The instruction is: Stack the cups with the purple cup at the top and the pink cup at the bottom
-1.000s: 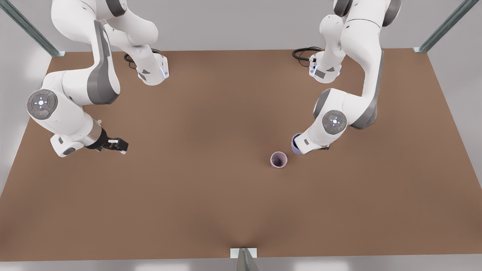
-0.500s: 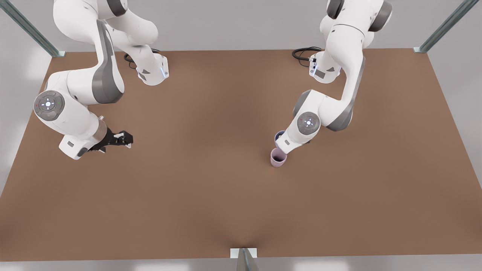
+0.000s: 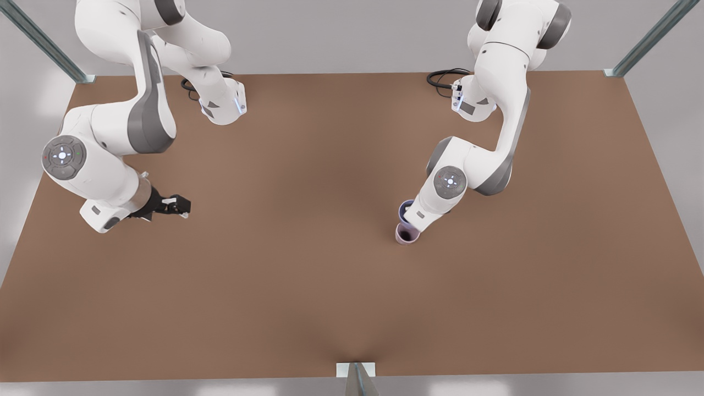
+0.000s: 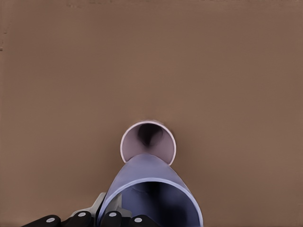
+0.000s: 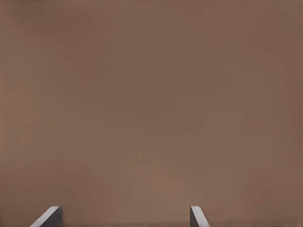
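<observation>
Now, left gripper (image 4: 118, 220): clamping the purple cup (image 4: 149, 194), hovering it just above the pink cup (image 4: 147, 142).
Right gripper (image 5: 125, 215): waiting well apart, fingers spread, holding nothing.
Risk: purple cup's base looking off-centre over the rim, possibly catching and tipping the pink cup.

A flat matte brown table (image 3: 308, 286) spans the scene. Grey metal frame struts (image 3: 44, 41) rise at its far corners, and black coiled cables (image 3: 443, 77) lie near its far edge.
</observation>
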Action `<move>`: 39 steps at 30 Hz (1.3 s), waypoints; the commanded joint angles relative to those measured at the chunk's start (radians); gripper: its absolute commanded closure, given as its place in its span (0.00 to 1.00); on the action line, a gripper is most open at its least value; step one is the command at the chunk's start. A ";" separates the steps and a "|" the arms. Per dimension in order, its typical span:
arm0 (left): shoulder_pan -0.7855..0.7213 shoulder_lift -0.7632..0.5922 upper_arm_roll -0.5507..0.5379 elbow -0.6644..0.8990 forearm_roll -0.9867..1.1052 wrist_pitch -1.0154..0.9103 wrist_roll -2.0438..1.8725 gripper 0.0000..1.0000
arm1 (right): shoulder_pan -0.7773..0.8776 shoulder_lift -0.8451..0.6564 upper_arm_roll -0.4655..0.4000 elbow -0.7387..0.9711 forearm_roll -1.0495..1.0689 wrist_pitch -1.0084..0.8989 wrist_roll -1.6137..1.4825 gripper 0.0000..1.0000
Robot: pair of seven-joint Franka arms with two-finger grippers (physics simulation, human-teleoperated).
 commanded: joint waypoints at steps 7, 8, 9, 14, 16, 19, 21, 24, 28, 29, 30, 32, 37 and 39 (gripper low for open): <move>0.000 0.010 0.000 0.000 -0.004 0.030 -0.093 0.79 | -0.002 -0.007 -0.002 -0.001 -0.002 0.001 0.077 0.00; 0.000 0.011 0.000 0.000 -0.004 0.032 -0.093 0.79 | -0.002 -0.008 -0.004 -0.001 -0.002 -0.001 0.077 0.00; 0.000 0.016 0.000 0.000 -0.004 0.038 -0.093 0.79 | -0.002 -0.007 -0.004 -0.001 -0.003 0.002 0.077 0.00; 0.000 0.024 0.000 0.000 -0.022 0.082 -0.095 0.79 | -0.002 -0.007 -0.004 -0.002 -0.003 -0.001 0.077 0.00; 0.002 0.024 0.000 0.000 -0.028 0.088 -0.093 0.79 | -0.002 -0.007 -0.004 -0.002 -0.003 -0.002 0.077 0.00; 0.002 0.025 0.002 0.000 -0.027 0.088 -0.092 0.79 | -0.003 -0.007 -0.004 -0.002 -0.003 -0.002 0.077 0.00; 0.003 0.027 0.002 0.002 -0.027 0.088 -0.092 0.79 | -0.003 -0.007 -0.004 -0.004 -0.003 -0.004 0.077 0.00; 0.005 0.033 0.002 0.002 -0.022 0.090 -0.087 0.79 | -0.003 -0.007 -0.004 -0.004 -0.003 -0.004 0.077 0.00; 0.008 0.033 0.002 -0.009 -0.019 0.101 -0.084 0.79 | -0.005 -0.007 -0.004 -0.004 -0.003 -0.005 0.076 0.00; 0.008 0.033 0.002 -0.010 -0.019 0.104 -0.084 0.79 | -0.005 -0.007 -0.004 -0.004 -0.003 -0.004 0.074 0.00; 0.008 0.034 0.002 -0.010 -0.019 0.107 -0.084 0.79 | -0.006 -0.007 -0.004 -0.004 -0.003 -0.005 0.076 0.00; 0.009 0.042 0.002 -0.015 -0.018 0.108 -0.084 0.79 | -0.006 -0.007 -0.005 -0.004 -0.003 -0.005 0.074 0.00; 0.008 0.061 0.002 -0.033 -0.018 0.118 -0.080 0.79 | -0.012 -0.007 -0.004 -0.004 -0.002 -0.014 0.066 0.00; 0.008 0.068 0.002 -0.033 -0.019 0.118 -0.078 0.79 | -0.012 -0.007 -0.004 -0.004 -0.003 -0.014 0.066 0.00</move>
